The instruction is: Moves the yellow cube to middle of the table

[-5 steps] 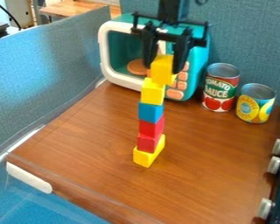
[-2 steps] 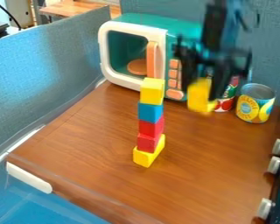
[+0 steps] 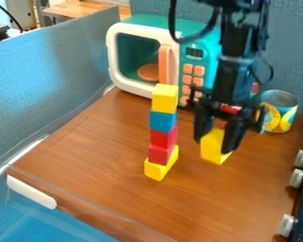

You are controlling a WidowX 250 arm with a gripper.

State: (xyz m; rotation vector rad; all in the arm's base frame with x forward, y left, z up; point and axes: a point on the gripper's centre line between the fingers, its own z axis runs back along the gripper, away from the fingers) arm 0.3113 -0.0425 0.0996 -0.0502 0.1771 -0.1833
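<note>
The gripper [image 3: 216, 146] hangs right of the block tower, shut on a yellow cube [image 3: 212, 147], which sits low between its fingers. Whether the cube touches the table [image 3: 141, 203] or hangs just over it, I cannot tell. The tower stands upright to the left: a yellow cube [image 3: 164, 99] on top, then a blue cube [image 3: 162, 121], two red cubes [image 3: 163, 137], and a yellow block [image 3: 160, 169] at its foot.
Behind the tower stands a toy microwave [image 3: 136, 61]. A yellow can [image 3: 279, 111] is at the back right, and another can is mostly hidden behind the arm. Stove knobs [image 3: 297, 178] line the right edge; a blue divider [image 3: 53, 80] borders the left.
From above the tower, the gripper has moved right and then down with the yellow cube in it. The tower's other blocks have stayed in place.
</note>
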